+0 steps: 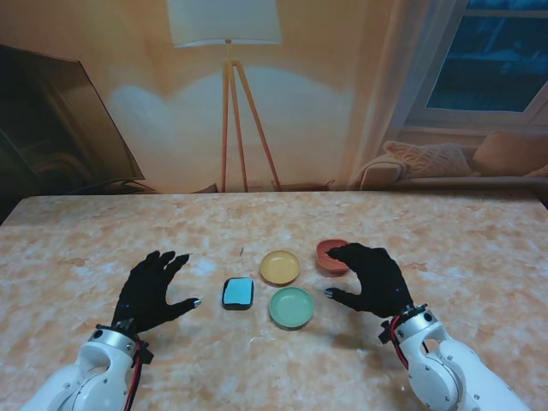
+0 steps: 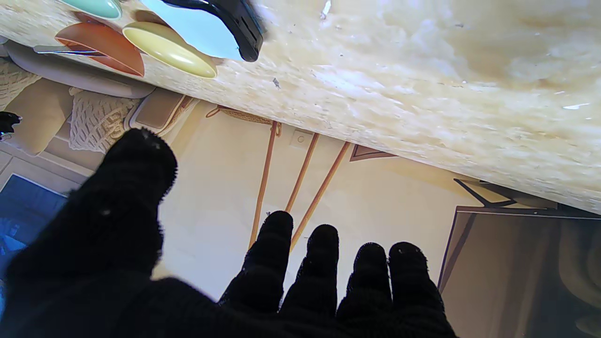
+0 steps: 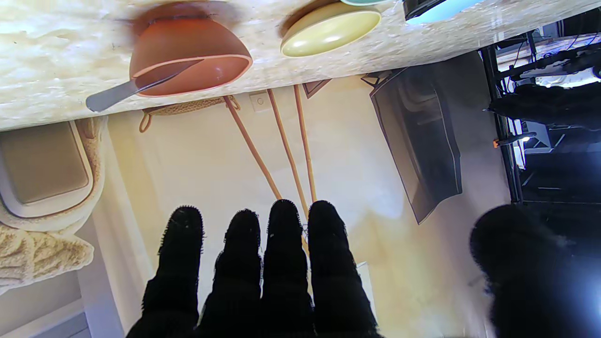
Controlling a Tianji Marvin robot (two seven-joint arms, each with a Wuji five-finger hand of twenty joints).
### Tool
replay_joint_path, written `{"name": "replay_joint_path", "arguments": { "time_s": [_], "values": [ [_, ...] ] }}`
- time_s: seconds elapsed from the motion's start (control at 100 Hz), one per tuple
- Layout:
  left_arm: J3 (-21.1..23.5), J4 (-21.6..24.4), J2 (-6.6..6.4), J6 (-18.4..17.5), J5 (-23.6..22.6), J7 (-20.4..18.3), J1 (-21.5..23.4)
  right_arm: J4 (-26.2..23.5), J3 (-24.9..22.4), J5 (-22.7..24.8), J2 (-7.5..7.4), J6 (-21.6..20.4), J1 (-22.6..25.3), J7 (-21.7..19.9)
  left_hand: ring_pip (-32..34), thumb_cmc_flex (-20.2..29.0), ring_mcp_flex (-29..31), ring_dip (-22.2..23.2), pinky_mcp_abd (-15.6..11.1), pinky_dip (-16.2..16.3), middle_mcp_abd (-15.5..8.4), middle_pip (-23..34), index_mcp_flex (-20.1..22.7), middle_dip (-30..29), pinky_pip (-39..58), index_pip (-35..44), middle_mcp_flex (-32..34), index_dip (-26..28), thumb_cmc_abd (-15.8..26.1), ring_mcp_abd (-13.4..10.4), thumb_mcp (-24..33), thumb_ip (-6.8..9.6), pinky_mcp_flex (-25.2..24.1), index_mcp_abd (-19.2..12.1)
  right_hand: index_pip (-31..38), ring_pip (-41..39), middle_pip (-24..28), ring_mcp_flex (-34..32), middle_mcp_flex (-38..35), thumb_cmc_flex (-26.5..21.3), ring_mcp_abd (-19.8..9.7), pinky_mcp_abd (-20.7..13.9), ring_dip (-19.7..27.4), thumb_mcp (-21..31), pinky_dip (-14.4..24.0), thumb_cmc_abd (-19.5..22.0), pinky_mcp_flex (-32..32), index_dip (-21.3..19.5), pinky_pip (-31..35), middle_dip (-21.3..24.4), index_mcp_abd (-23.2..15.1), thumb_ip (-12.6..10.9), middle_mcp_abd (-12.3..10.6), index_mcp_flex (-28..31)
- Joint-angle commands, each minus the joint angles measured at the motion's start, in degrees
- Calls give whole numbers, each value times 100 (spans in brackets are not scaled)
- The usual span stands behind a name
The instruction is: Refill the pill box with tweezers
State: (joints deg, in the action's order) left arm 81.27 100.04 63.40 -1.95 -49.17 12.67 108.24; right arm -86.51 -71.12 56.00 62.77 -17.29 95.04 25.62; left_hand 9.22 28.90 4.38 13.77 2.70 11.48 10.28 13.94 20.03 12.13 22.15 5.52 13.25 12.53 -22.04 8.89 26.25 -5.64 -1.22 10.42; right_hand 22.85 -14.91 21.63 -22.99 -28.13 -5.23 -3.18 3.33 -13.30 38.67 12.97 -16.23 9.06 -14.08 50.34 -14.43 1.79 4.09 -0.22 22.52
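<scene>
Left robot hand spread and empty, right robot hand likewise beside orange bowl holding tweezers, blue pill box between

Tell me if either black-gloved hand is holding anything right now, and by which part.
Nothing is held. The left hand and right hand are open; the metal tweezers rest in the red-orange bowl.

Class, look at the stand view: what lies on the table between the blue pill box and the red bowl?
Between the pill box and the red bowl sit the yellow dish and, nearer to me, the green dish.
</scene>
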Motion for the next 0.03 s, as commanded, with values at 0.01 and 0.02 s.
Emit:
{"name": "replay_joint_path", "arguments": {
  "time_s": [0.01, 0.02],
  "values": [
    [-29, -15, 10, 6, -7, -91, -3, -13, 27, 7, 21, -44, 54, -34, 18, 52, 21, 24, -188, 99, -74, 1, 46, 55, 34, -163, 26, -21, 32, -66, 5, 10, -19, 42, -87, 39, 11, 129, 177, 119, 20, -24, 127, -92, -86, -144, -40, -20, -110, 87, 65, -81, 80, -10],
    [-31, -18, 9, 7, -7, -93, -5, -15, 27, 6, 21, -45, 54, -37, 19, 53, 20, 24, -188, 99, -74, 0, 47, 54, 35, -162, 24, -21, 31, -71, 6, 10, -18, 43, -89, 39, 12, 129, 175, 119, 18, -23, 127, -92, -87, -141, -43, -20, -111, 87, 61, -81, 83, -14]
  ]
}}
